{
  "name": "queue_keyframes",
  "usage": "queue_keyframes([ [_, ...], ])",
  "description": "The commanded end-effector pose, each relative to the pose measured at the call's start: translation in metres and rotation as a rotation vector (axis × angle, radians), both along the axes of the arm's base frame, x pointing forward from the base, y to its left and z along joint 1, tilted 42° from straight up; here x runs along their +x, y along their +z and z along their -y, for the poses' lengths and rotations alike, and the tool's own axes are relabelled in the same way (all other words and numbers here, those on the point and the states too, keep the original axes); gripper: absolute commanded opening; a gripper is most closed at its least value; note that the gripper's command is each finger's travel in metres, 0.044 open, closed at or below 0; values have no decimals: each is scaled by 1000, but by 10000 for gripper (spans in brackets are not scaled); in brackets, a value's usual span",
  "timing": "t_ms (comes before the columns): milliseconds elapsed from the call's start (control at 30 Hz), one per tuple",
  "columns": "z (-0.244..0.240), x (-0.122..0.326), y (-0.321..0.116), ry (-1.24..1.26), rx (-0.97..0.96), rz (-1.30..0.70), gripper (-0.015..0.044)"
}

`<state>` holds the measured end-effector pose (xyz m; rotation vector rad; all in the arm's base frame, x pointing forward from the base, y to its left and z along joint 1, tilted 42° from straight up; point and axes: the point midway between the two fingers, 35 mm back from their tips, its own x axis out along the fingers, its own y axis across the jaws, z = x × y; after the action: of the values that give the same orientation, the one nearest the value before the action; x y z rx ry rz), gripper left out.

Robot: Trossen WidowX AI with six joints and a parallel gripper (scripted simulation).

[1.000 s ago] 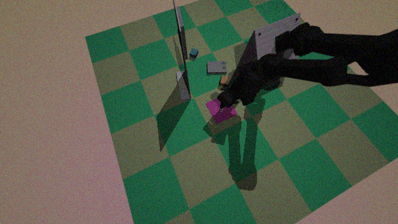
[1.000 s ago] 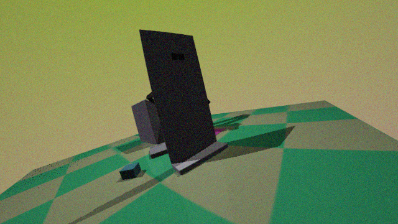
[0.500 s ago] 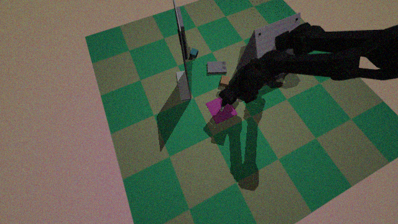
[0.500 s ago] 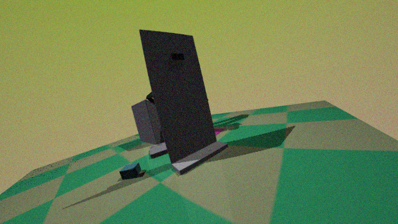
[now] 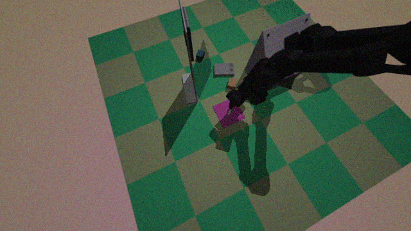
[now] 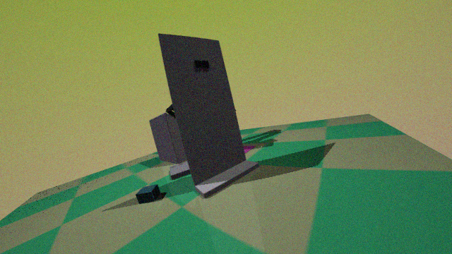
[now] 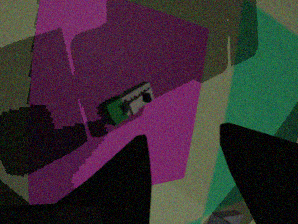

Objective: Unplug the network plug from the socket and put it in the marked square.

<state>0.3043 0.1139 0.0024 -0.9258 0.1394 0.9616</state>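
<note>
Tool [image 5: 234, 102] [image 7: 184, 139] was part-open, nothing gripped. Plug [image 5: 229, 111] [image 7: 128, 100], seen within marked square [image 5: 221, 110] [image 7: 172, 150], could be knocked out by skewed retreat.

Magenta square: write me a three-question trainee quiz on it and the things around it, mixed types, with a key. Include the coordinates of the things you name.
1. True or false: the plug [image 5: 228, 111] [image 7: 129, 103] is seated in the upright panel [image 5: 188, 38] [image 6: 208, 113].
2. In the wrist view, the claw's [image 5: 231, 106] [image 7: 184, 130] fingers are: A) pinched on the plug; B) apart, not gripping it; C) out of view.
3. Fill in: of the orange block [image 5: 232, 83] and the blue block [image 5: 200, 55] [image 6: 148, 195], the ____ one is nearer the magenta square [image 5: 221, 110] [image 6: 248, 148] [image 7: 170, 150].

Key: 1 false; 2 B; 3 orange.
</note>
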Motion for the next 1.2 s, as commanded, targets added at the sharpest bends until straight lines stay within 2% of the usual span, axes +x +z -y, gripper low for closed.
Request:
queue_keyframes([
  [0, 3, 1, 4, 4, -3, 6, 156],
  [1167, 26, -1, 28, 5, -6, 5, 156],
])
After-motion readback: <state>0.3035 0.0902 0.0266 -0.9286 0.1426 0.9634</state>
